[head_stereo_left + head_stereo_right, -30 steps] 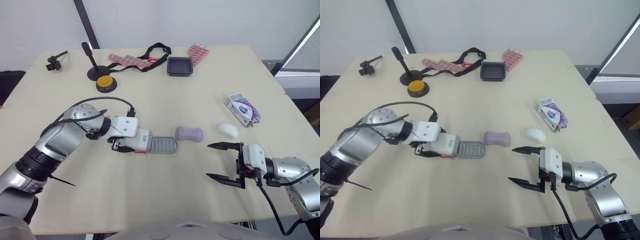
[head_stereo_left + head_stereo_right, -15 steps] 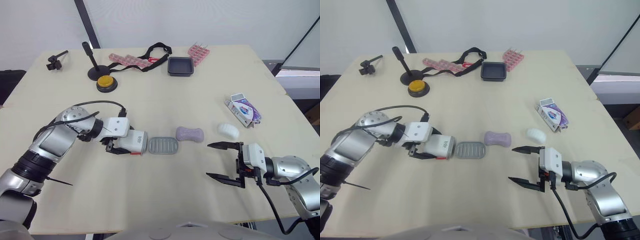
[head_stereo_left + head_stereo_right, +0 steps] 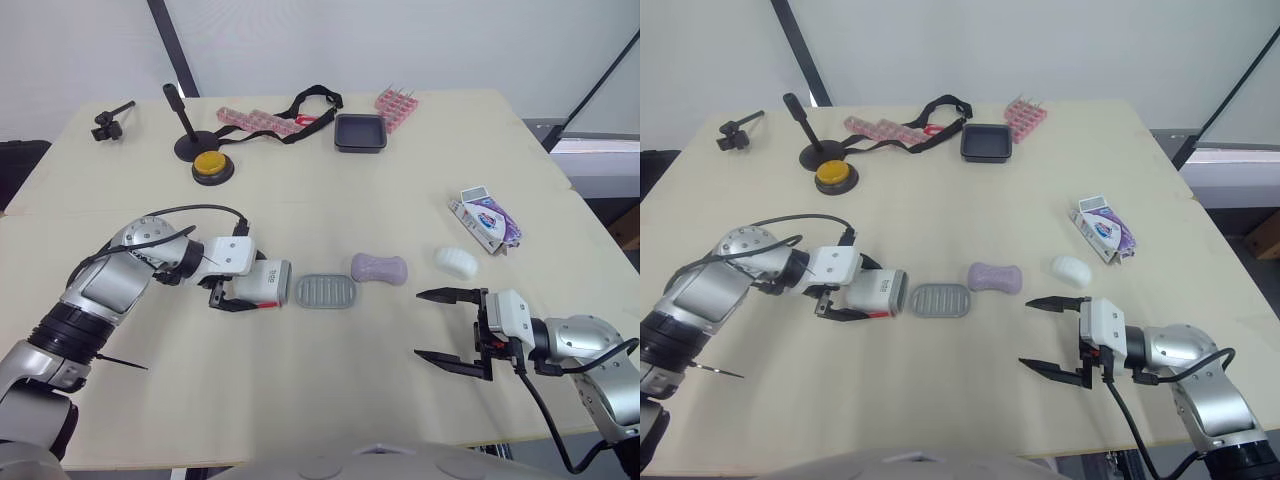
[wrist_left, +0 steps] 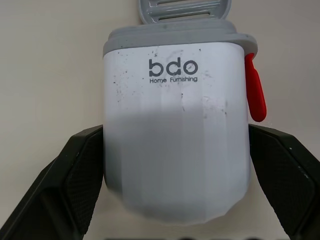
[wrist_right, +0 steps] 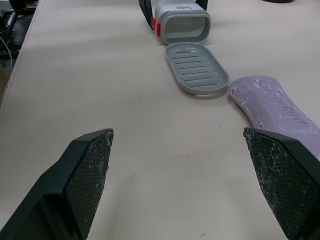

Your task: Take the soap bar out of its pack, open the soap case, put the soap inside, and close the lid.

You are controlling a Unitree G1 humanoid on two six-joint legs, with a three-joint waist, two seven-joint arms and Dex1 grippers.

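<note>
Soap case shell (image 3: 268, 283) lies on its side on the table (image 3: 330, 400), pinched across its white body by the left gripper (image 4: 175, 165). One black finger (image 4: 75, 180) is pressed on each side. You can read "bdo Home Furnishing" on it in the left wrist view, and there's a little red tab (image 4: 255, 95) by the grey rim. The grey ribbed tray (image 3: 325, 291) sits flat on the table just off the shell's open end, so the case is open. I can't tell if they touch.

The purple soap bar (image 3: 378, 268) lies bare on the table right beside the far end of the tray, not in it. A white oval lump (image 3: 455, 260) is a bit further right. The soap pack (image 3: 485, 220) is beyond that, near the right edge, with its end flap open.

The right gripper (image 3: 420, 323) hangs over the near right part of the table with its fingers spread wide, holding nothing.

At the back of the table are a black square dish (image 3: 360, 132), a yellow button (image 3: 212, 165) and a black strap (image 3: 310, 103).
</note>
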